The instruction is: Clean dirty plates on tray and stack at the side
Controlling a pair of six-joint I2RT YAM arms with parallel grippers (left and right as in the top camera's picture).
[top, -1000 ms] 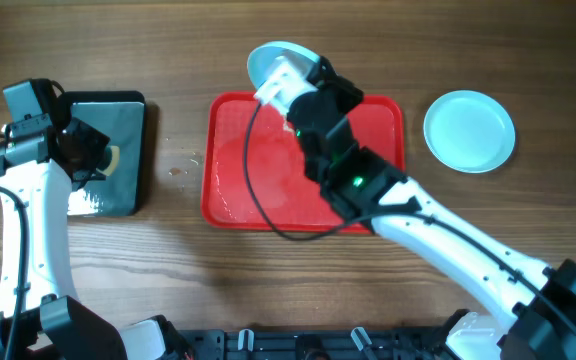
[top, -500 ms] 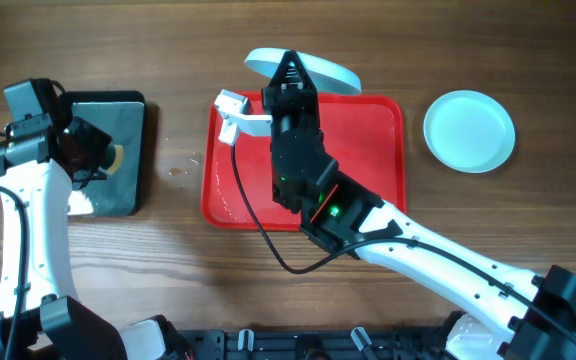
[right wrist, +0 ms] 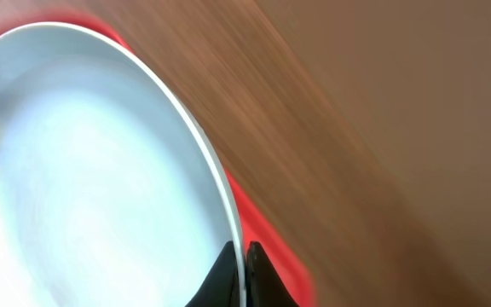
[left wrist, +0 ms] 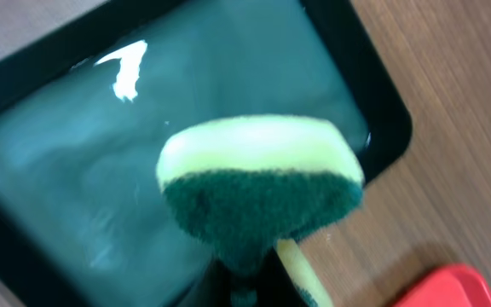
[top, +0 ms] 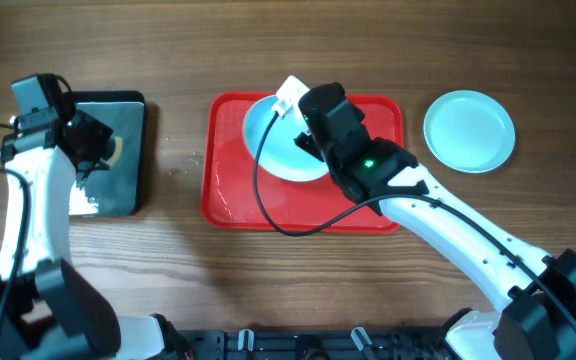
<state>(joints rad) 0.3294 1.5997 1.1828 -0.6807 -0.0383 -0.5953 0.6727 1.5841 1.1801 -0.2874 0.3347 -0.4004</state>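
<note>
The red tray (top: 230, 190) lies in the middle of the table. My right gripper (right wrist: 239, 257) is shut on the rim of a pale turquoise plate (top: 276, 145), holding it over the tray's middle; the plate (right wrist: 83, 170) fills the left half of the right wrist view, with the tray's edge (right wrist: 267, 234) behind it. In the overhead view the arm hides the jaws. A second pale turquoise plate (top: 469, 131) lies on the table to the right of the tray. No white plate is in view. My left gripper (left wrist: 247, 286) is shut on a yellow and green sponge (left wrist: 261, 183) above the black tray (left wrist: 66, 196).
The small black tray (top: 118, 165) holds water and stands at the left, apart from the red tray. A wet spot (top: 178, 170) marks the wood between them. The right arm's cable (top: 268, 215) loops over the red tray.
My right arm has swung the plate from the tray's far edge down over the tray's middle, turning it from edge-on to face-up. The left arm has shifted only slightly.
</note>
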